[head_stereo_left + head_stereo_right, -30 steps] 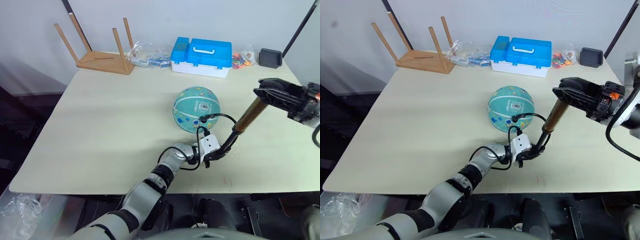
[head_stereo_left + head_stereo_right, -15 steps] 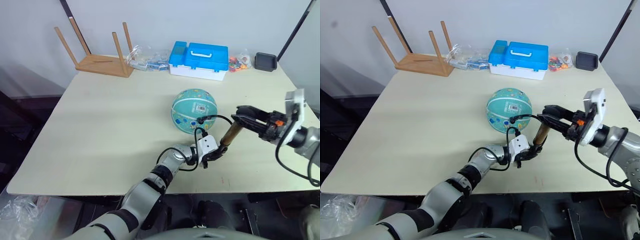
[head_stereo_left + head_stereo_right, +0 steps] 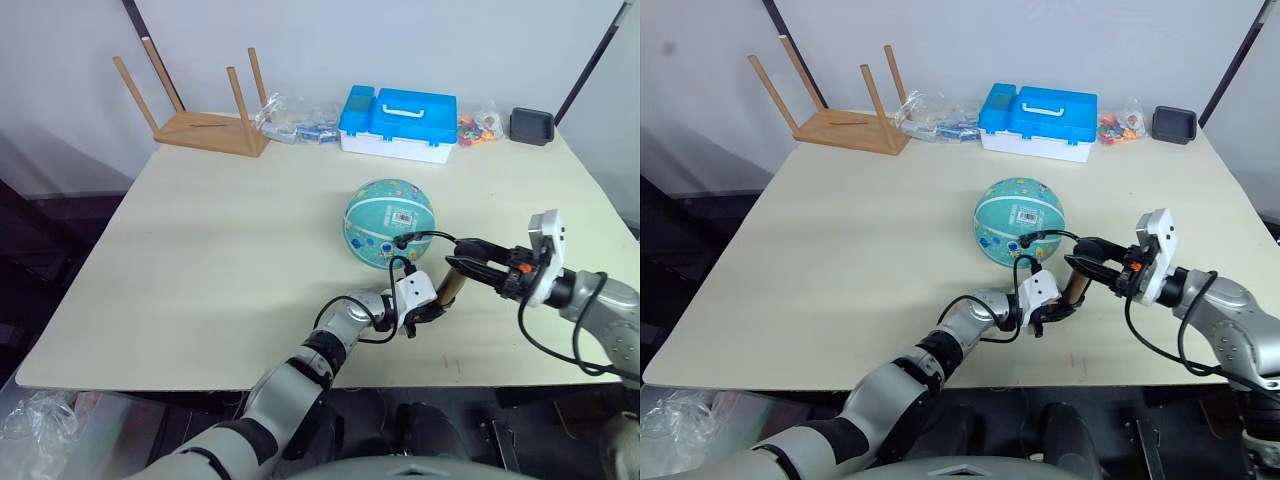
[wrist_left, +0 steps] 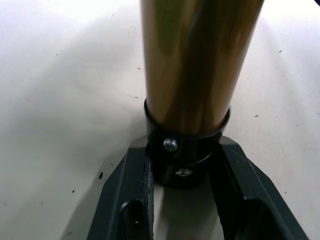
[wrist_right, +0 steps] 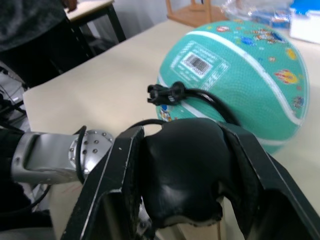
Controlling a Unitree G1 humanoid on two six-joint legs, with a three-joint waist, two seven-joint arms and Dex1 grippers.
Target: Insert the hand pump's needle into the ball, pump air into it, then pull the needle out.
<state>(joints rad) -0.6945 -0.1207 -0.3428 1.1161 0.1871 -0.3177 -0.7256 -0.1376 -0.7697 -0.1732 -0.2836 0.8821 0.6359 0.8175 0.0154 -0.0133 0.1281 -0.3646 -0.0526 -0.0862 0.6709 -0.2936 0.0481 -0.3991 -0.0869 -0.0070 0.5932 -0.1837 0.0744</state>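
The teal ball (image 3: 390, 220) rests on the table, barcode label up. The needle's black fitting (image 3: 405, 240) sits against the ball's near side, and the thin black hose (image 3: 432, 236) loops from it. The hand pump (image 3: 450, 285) leans from low near the left gripper up to the right. My left gripper (image 3: 430, 308) is shut on its black lower end cap (image 4: 185, 160), below the amber cylinder (image 4: 200, 60). My right gripper (image 3: 462, 266) is shut on the pump's black handle (image 5: 182, 170), close to the ball (image 5: 250, 75) and just above the left gripper.
A blue-and-white plastic case (image 3: 400, 120) stands at the back of the table, with clear bags (image 3: 295, 115) and an upturned wooden stool (image 3: 205, 115) to its left. A small black tray (image 3: 531, 125) and colourful bits (image 3: 478, 125) lie at the back right.
My right gripper has come down and to the left with the handle, pressing it toward the left gripper; far less of the pump shows between them. The ball and the left gripper stay put.
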